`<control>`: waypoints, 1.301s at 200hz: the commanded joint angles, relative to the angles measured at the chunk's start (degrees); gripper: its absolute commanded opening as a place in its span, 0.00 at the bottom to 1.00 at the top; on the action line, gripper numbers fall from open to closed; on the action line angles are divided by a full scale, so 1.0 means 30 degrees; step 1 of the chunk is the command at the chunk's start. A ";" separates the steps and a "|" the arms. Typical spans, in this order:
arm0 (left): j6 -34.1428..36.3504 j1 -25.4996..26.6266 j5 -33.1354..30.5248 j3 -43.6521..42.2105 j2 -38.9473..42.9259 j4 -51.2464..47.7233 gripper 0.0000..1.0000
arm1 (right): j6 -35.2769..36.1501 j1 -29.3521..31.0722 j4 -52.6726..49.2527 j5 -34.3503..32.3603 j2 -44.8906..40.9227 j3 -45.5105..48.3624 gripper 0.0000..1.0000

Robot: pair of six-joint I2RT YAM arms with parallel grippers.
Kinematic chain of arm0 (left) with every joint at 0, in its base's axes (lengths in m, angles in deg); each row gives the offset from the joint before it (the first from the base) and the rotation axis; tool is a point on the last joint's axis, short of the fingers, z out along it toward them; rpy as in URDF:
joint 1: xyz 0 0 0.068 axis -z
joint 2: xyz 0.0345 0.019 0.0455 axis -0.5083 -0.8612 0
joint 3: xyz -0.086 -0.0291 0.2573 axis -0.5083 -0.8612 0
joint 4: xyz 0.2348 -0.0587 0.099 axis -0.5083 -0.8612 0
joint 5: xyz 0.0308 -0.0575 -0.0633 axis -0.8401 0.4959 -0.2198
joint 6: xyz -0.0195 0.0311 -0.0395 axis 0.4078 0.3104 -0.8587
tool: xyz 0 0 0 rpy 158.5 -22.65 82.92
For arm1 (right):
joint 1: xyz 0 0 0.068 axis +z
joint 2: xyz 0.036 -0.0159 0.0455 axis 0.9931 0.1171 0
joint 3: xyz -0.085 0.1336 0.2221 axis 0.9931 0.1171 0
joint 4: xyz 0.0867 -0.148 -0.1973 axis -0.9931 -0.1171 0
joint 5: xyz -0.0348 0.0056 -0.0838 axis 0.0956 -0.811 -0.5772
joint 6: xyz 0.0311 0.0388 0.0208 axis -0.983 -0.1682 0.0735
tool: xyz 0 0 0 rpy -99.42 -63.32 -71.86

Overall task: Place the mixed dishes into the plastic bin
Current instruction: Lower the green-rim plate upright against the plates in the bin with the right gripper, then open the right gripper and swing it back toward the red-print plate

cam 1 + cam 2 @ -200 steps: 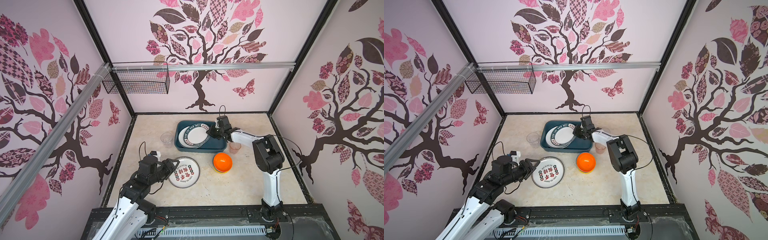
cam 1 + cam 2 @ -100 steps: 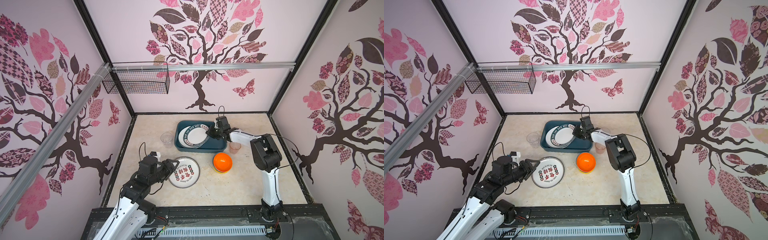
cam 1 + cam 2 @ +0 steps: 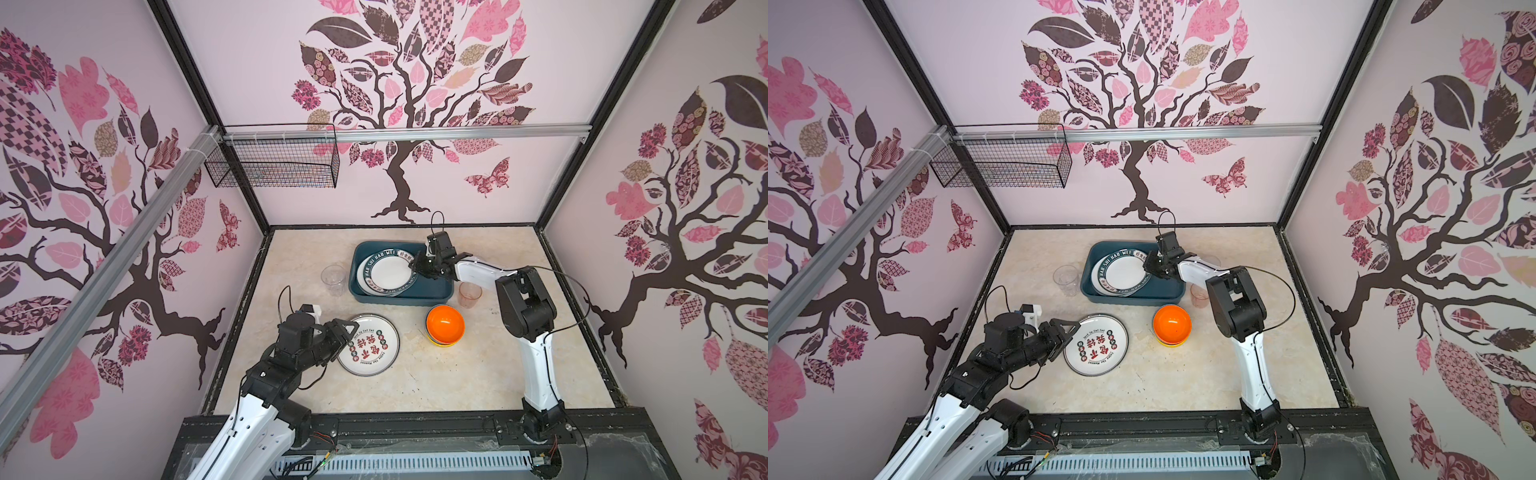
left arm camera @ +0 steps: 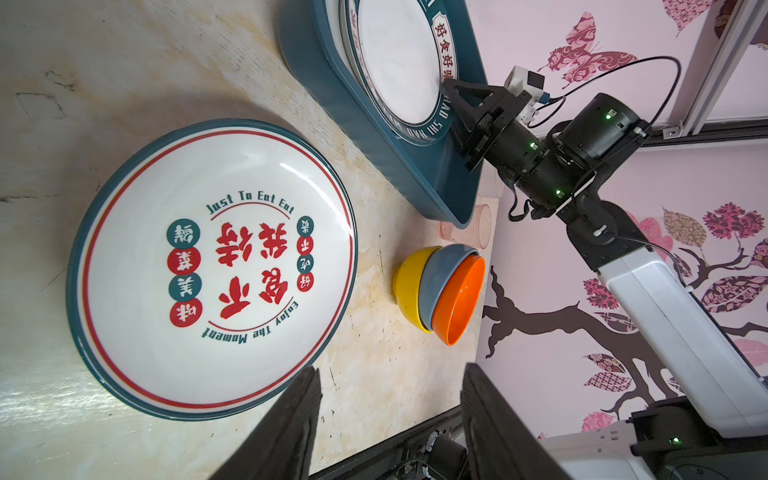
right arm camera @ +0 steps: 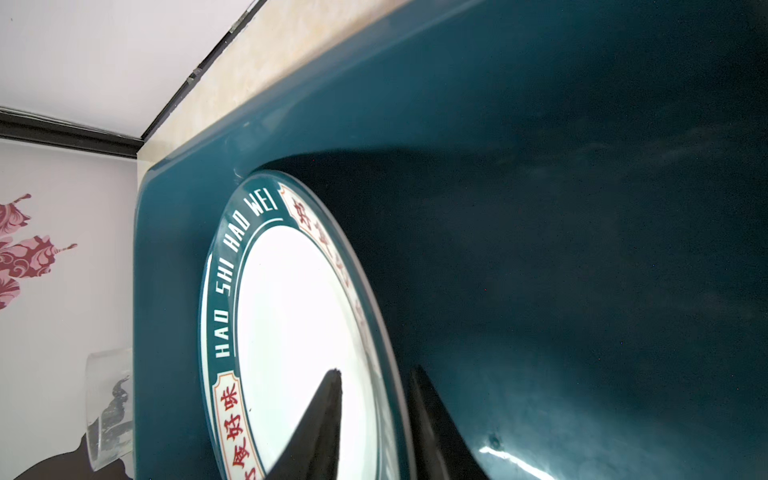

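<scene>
My right fingers (image 5: 324, 424), slightly parted, straddle the rim of the plate (image 3: 388, 272) inside the bin (image 3: 399, 300). My left fingers (image 4: 286, 428), spread and empty, sit at nine o'clock of the second plate (image 3: 370, 345).

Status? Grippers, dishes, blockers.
Right gripper open, astride rim of plate in teal bin. Left gripper open, empty, beside red-lettered plate. Bowl stack, clear cup, pink cup outside bin. Nothing blocking.

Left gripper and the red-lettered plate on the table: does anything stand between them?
Nothing visible does. The left gripper stands open right at the near rim of the red-lettered plate, with only bare tabletop around them. The stacked bowls sit beyond the plate's opposite side, clear of the approach.
</scene>
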 commanded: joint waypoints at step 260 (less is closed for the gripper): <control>0.1176 -0.0523 -0.1231 0.0110 -0.1392 -0.3603 0.57 | 0.2608 0.1396 -0.2422 0.2541 -0.9391 0.6204 0.44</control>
